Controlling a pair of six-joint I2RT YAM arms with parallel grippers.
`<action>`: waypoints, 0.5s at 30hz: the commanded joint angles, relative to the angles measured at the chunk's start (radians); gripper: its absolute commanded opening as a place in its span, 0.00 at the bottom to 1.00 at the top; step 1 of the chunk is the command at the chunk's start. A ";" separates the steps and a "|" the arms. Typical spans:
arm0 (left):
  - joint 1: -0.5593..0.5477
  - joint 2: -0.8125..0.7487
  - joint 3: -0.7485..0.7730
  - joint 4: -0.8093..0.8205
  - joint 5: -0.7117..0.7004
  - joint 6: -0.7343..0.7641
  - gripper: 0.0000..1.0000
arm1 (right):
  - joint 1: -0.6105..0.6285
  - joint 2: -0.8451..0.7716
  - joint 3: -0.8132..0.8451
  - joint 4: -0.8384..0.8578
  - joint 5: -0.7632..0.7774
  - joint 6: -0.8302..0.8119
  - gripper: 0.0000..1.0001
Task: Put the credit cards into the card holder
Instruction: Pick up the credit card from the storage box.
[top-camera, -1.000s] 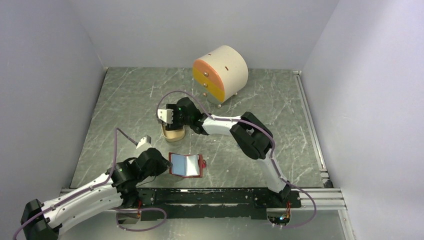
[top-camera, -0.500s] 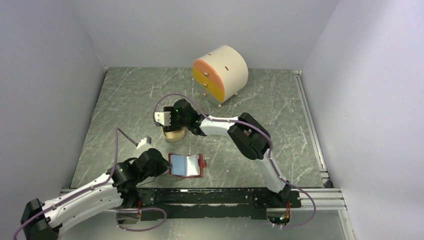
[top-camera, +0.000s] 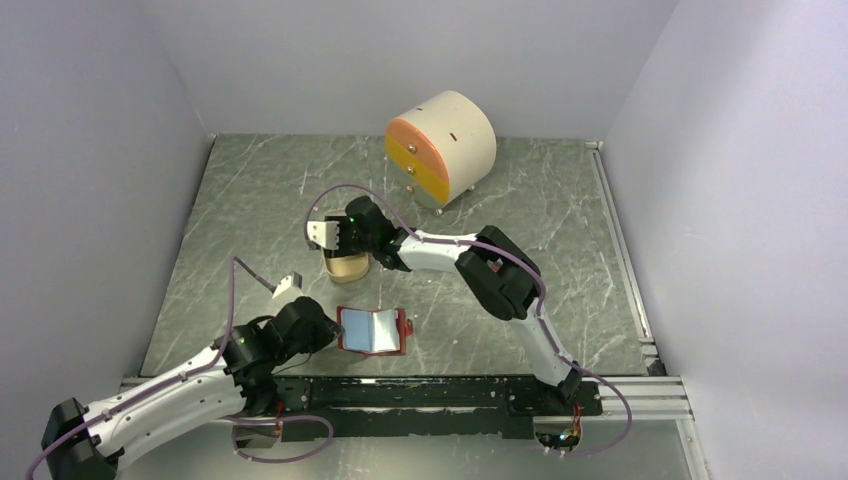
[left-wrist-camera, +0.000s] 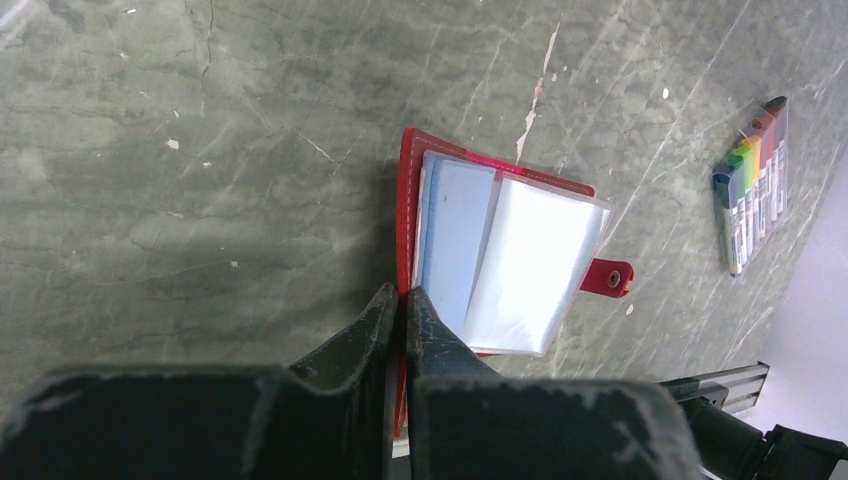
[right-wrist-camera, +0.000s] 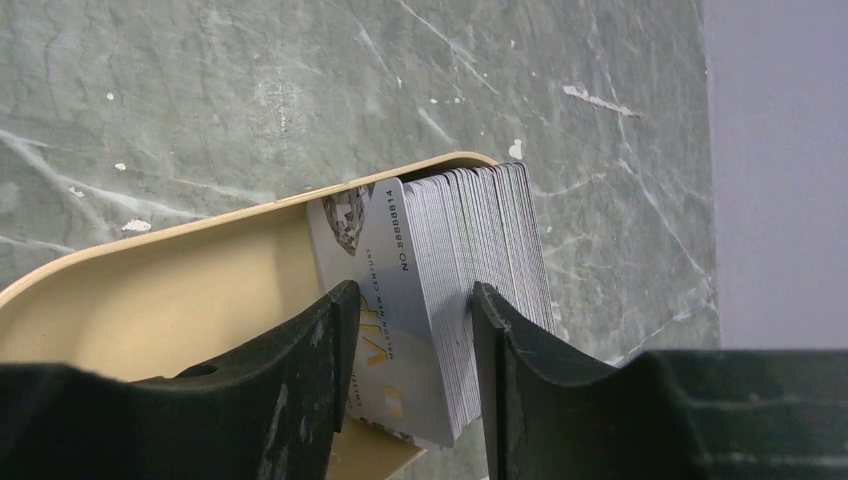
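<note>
The credit cards (right-wrist-camera: 440, 300) stand on edge as a thick stack at the far end of the tan tray (right-wrist-camera: 150, 290), directly between the fingers of the right gripper (right-wrist-camera: 415, 295). Its jaws stand partly spread, straddling the front portion of the stack. One finger sits just outside the printed face card and the other cuts across the stack partway back; I cannot tell whether the pads press yet.

The card holder (left-wrist-camera: 500, 260) lies open on the table (left-wrist-camera: 200, 150), pale pockets up. The left gripper (left-wrist-camera: 400, 297) is pressed together on the near edge of its red cover, with the snap tab on the side away from the fingers.

The main risk, as I judge it, is taking a thick wad instead of one card, because the far finger lands mid-stack. The wad could fan out, spill into the tray, or prove too thick for a pocket. A lift could also drag the light tray.
</note>
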 joint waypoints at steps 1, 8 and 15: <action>-0.005 -0.005 -0.010 -0.002 -0.003 -0.005 0.09 | -0.002 -0.014 0.016 -0.011 -0.005 0.013 0.45; -0.005 -0.027 0.003 -0.017 -0.020 -0.001 0.09 | -0.004 -0.019 0.023 -0.032 -0.024 0.029 0.27; -0.005 0.006 0.018 -0.015 -0.023 0.005 0.09 | -0.004 -0.024 0.026 -0.067 -0.069 0.036 0.08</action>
